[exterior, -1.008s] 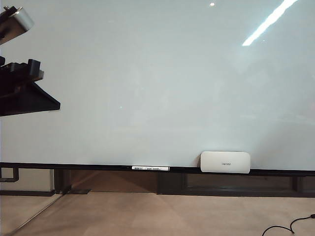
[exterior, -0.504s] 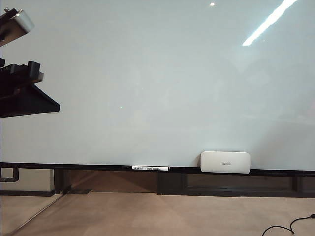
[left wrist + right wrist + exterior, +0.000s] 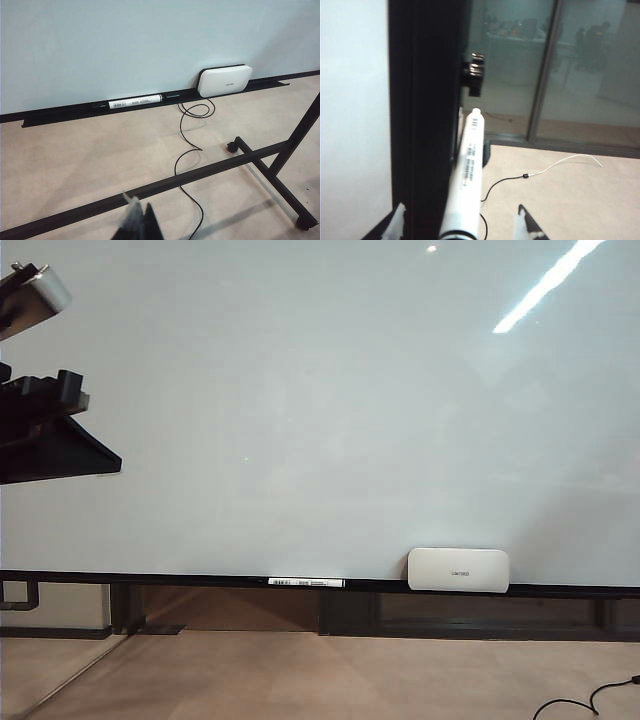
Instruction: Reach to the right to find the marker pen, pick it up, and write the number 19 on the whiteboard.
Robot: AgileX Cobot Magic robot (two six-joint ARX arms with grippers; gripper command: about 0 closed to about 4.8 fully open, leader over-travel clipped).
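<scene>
The right gripper [image 3: 462, 220] had its jaws spread wide, and a white marker pen [image 3: 465, 172] stood upright between the two fingertips, untouched by either, beside a black post [image 3: 425, 115]. The left gripper [image 3: 137, 222] showed only dark fingertips low in its wrist view; whether it was open or closed could not be told. In the exterior view a black arm [image 3: 45, 430] sat at the left edge. The whiteboard [image 3: 320, 410] filled most of that frame, bare of writing. Along its lower rail lay another marker [image 3: 306, 582], and right of it a white eraser [image 3: 458, 569]. A black cable [image 3: 189, 145] trailed over the floor.
</scene>
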